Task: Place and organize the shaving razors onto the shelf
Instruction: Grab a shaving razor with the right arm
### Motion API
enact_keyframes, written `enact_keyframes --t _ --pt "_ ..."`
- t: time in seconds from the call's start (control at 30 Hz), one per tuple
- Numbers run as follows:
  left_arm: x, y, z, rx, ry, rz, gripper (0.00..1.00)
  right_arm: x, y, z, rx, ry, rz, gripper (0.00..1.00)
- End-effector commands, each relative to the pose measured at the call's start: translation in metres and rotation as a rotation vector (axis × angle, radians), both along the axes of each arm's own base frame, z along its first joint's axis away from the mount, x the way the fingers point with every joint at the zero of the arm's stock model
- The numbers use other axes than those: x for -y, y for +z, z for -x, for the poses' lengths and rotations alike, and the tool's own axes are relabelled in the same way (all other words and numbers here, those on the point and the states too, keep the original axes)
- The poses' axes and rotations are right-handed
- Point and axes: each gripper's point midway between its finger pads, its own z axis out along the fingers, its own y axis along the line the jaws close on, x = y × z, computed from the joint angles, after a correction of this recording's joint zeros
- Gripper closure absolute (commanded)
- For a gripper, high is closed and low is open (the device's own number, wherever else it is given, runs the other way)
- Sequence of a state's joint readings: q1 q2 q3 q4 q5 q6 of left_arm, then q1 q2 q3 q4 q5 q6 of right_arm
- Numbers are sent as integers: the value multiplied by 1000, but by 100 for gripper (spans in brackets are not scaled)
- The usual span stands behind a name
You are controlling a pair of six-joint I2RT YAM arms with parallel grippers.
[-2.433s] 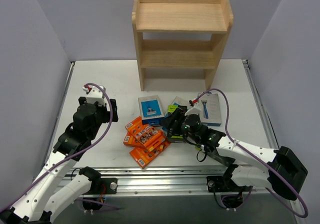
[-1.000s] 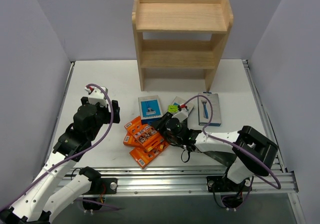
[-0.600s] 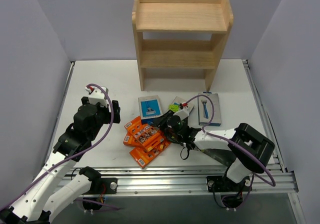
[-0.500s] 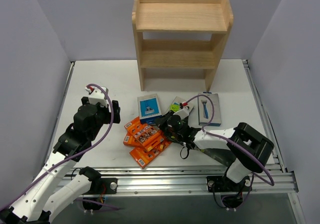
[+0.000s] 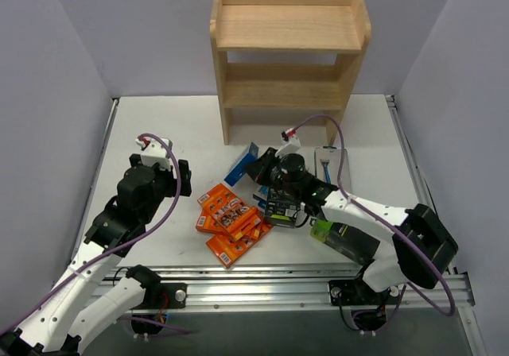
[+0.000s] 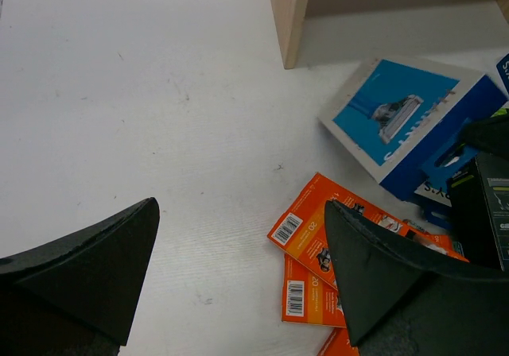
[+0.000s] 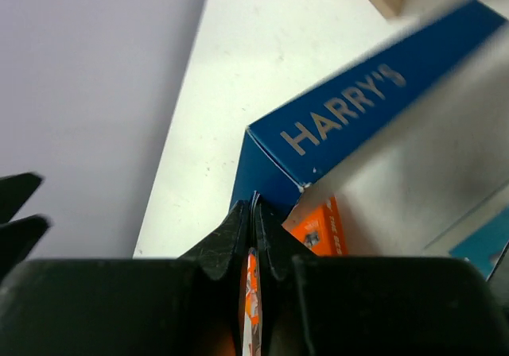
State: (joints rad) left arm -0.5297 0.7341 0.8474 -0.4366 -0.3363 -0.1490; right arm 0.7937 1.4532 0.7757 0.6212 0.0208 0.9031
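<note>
Now, counter [image 5: 167,125]: white; the razor goods lie heaped at its near middle, on the near side of the shelf.
Shelf [image 5: 286,26]: stands at the far middle. Every tier that shows is bare wood, so I judge the placing has yet to begin.
Left gripper [image 6: 242,209]: fingers spread wide with nothing between them, hanging over the counter left of the heap. It is best kept there, out of the right arm's path.
Right gripper [image 7: 253,207]: fingers pressed together, tips at the low corner of the blue box. A sliver of card is caught between them.
Blue Harry's box [image 5: 241,164]: held up in the right gripper's fingertips over the far left of the heap, near the shelf's left foot. The step looks like lifting and carrying this box. A hold on a corner is weak and may let the box swing. A better hold would spread the fingers and take the box across its thin side near the middle. From there, lift it straight up before carrying it far, and set it at one end of a tier to leave room for its likes.
Black-and-lime box [image 5: 278,205]: under the right wrist, just right of the orange packs. A low sweep could knock it.
Orange packs [image 5: 231,221]: fanned and overlapping at the near left of the heap. They are light, so they would probably drag along if the blue box brushes them.
</note>
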Motion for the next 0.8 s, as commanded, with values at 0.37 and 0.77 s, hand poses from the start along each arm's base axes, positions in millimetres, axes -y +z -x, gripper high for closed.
enact_keyframes --t 0.37,0.77 --pt "0 12 -1 45 4 15 6 17 141 43 397 281 -1 100" --pt "-4 13 -1 51 21 10 6 5 183 79 490 480 -74 100"
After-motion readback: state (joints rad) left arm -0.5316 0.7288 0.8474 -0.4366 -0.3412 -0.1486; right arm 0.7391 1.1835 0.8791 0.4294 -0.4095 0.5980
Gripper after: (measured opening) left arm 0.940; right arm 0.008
